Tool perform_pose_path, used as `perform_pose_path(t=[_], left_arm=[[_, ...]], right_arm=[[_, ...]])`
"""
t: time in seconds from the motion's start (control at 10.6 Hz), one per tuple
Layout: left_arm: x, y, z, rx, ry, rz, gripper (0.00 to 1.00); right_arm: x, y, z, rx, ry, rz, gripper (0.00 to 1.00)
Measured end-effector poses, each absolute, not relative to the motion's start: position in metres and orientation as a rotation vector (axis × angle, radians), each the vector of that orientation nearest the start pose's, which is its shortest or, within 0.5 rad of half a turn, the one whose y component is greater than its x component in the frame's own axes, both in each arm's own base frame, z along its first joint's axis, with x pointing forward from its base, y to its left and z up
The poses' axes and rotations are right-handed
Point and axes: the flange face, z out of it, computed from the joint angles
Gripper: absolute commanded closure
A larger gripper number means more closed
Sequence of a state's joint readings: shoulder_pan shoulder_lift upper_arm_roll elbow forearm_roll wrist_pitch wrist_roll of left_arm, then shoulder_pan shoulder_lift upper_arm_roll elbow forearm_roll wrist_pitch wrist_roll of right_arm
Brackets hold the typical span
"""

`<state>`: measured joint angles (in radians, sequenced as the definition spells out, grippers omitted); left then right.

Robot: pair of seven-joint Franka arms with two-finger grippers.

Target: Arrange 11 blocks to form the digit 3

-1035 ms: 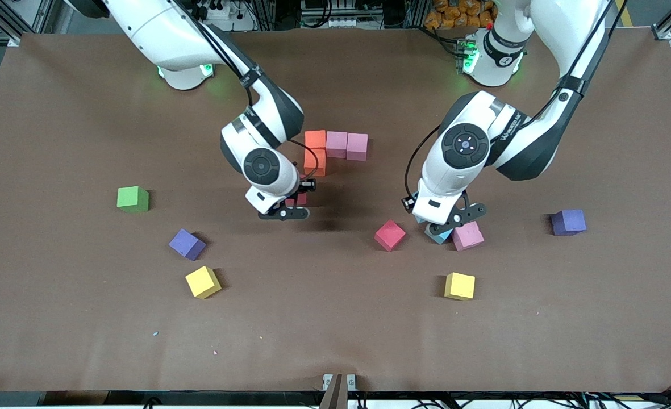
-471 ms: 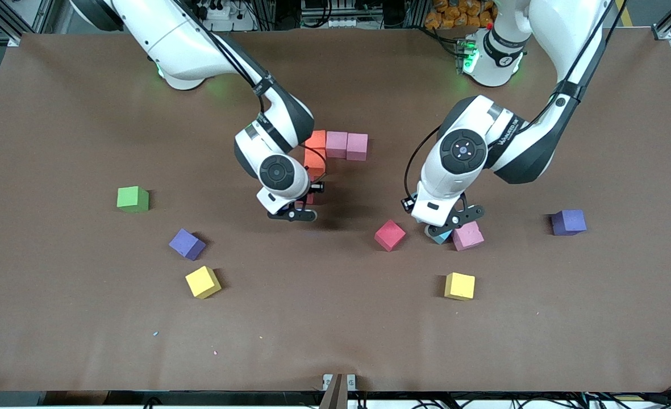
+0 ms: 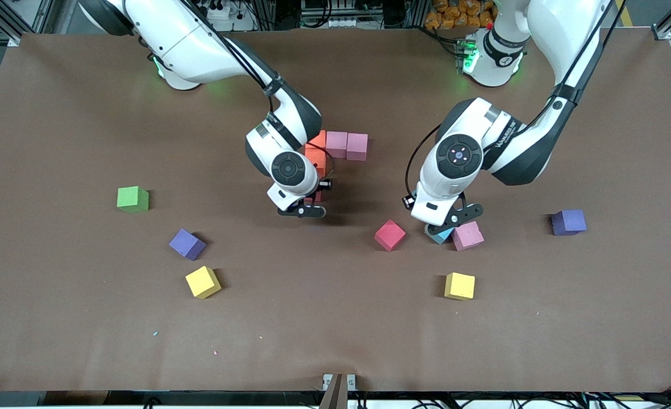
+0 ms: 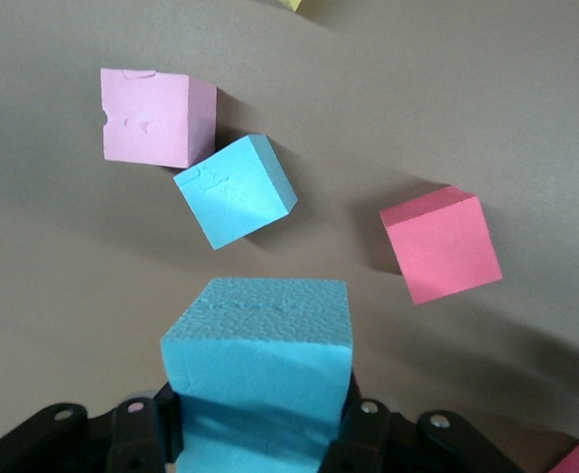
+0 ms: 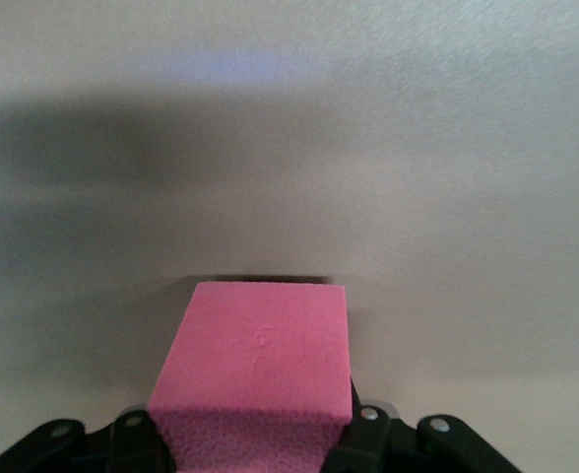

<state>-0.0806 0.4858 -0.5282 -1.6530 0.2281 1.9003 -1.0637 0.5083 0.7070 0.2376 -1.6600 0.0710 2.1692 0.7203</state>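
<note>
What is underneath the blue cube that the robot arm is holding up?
Under the held light blue cube in the left gripper lies bare brown table; another blue cube sits beside a pink cube. Directly beneath is hidden.

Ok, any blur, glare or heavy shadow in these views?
Front view: sharp, even light, a soft shadow under the right pincer. Left wrist view: crisp, the held light blue cube in focus. Right wrist view: the table smeared, a wide dark shadow band, the pink cube clear.

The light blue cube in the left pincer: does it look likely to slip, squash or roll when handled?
Probably not slippery: the light blue cube has a matte, pebbled face, and the left pincer is shut on it. Likely light and slightly squashy, like foam; the loose pink cube shows dents. Flat faces suggest it would slide, not roll.
</note>
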Motion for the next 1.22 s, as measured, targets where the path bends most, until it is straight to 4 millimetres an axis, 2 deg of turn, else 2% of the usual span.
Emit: perform_pose_path(t=[0.56,1.22], left_arm=[[0.562,-0.328,0.340,-2.969,-0.593,0.223,1.00],[0.561,-0.329,0.337,-2.973,-0.606,0.248,1.00]], right_arm=[[0.483,0.452,0.190,-3.070,0.059,0.443,1.00],[0.481,0.453,0.189,-3.070,0.055,0.449,1.00]])
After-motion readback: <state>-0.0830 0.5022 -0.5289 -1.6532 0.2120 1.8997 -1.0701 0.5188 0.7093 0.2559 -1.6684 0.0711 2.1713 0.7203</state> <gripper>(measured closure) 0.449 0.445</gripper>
